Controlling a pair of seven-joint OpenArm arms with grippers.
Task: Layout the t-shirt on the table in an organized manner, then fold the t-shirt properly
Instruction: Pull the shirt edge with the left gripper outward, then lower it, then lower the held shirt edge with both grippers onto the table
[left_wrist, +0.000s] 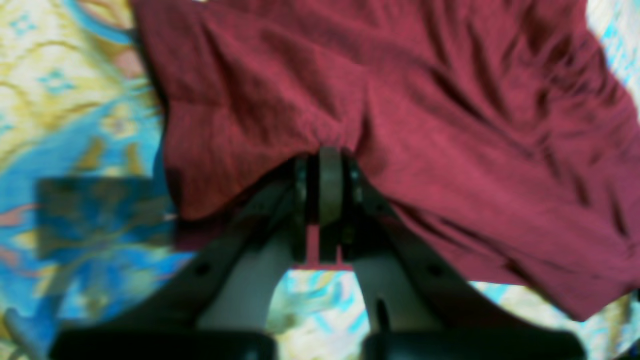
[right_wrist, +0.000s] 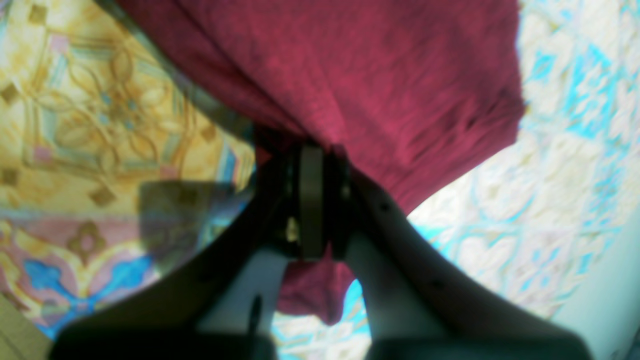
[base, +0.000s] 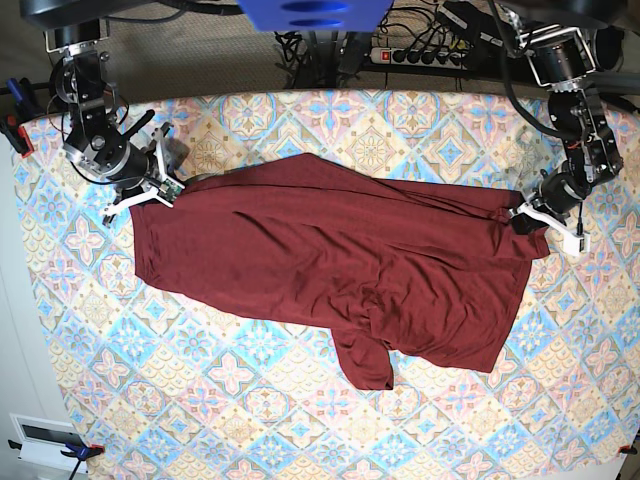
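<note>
Both claws, left claw (left_wrist: 330, 172) and right claw (right_wrist: 312, 170), pinch opposite edges of the t-shirt (base: 340, 260); pull apart evenly (low over the bench (base: 250, 400)) to flatten wrinkles.

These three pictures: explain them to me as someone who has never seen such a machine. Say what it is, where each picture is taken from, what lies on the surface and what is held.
This is a robot with two arms, each ending in a two-fingered gripper. The base view looks down from above on the whole table, which is covered with a pastel tile-pattern cloth. On it lies a dark maroon t-shirt, spread wide but wrinkled, with one sleeve sticking out toward the near edge.

The other two pictures come from cameras mounted on the wrists, looking along the fingers. The left gripper, on the right side of the base view, is shut on the shirt's edge. The right gripper, on the left side of the base view, is also shut on the fabric. So both arms pinch the shirt at opposite ends.
</note>
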